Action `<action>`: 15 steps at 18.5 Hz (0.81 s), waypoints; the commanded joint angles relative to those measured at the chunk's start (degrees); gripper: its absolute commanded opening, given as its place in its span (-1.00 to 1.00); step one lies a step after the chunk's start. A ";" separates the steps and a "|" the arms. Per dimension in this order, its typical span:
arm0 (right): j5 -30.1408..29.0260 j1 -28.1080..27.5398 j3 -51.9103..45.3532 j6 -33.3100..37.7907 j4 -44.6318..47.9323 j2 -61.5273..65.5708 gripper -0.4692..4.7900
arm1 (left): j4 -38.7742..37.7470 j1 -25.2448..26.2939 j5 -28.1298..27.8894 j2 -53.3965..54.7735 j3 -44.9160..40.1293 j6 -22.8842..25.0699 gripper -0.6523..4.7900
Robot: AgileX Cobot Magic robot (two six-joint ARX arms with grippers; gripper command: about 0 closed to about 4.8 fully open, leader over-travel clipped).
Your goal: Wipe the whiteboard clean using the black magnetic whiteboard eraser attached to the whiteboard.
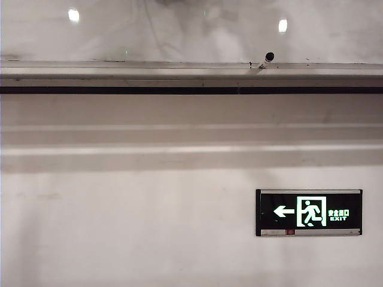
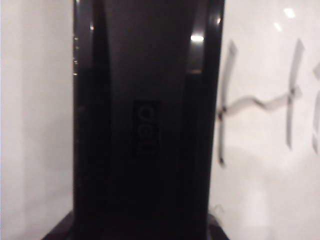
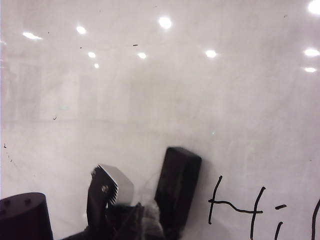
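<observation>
Whiteboard: glossy, ceiling lights reflected; black handwriting is seen beside the eraser.
Eraser: the black magnetic whiteboard eraser is set against the board, gripped at its sides.
Left gripper: jaws clamped on the eraser.
Right gripper: not seen; jaws together.
Marker: laid on the tray rail.

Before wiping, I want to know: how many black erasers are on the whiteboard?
1: the black eraser on the whiteboard, beside the handwriting, between the left gripper's jaws. Right gripper is not clearly visible. Others could sit outside view.
</observation>
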 commanded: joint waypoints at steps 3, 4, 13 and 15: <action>-0.17 0.11 0.22 0.00 1.14 -0.50 -0.84 | -4.31 -0.15 5.60 1.53 0.17 4.61 -0.45; -0.17 0.11 0.22 0.00 1.14 -0.52 -0.84 | -4.59 -0.63 6.03 1.84 0.17 5.90 -0.45; -0.17 0.11 0.22 0.00 1.03 -0.96 -0.84 | -3.23 -1.51 2.84 2.05 0.33 7.41 0.31; -0.13 0.11 0.22 0.00 1.03 -1.01 -0.84 | -3.15 -1.97 2.82 1.64 0.33 7.37 0.32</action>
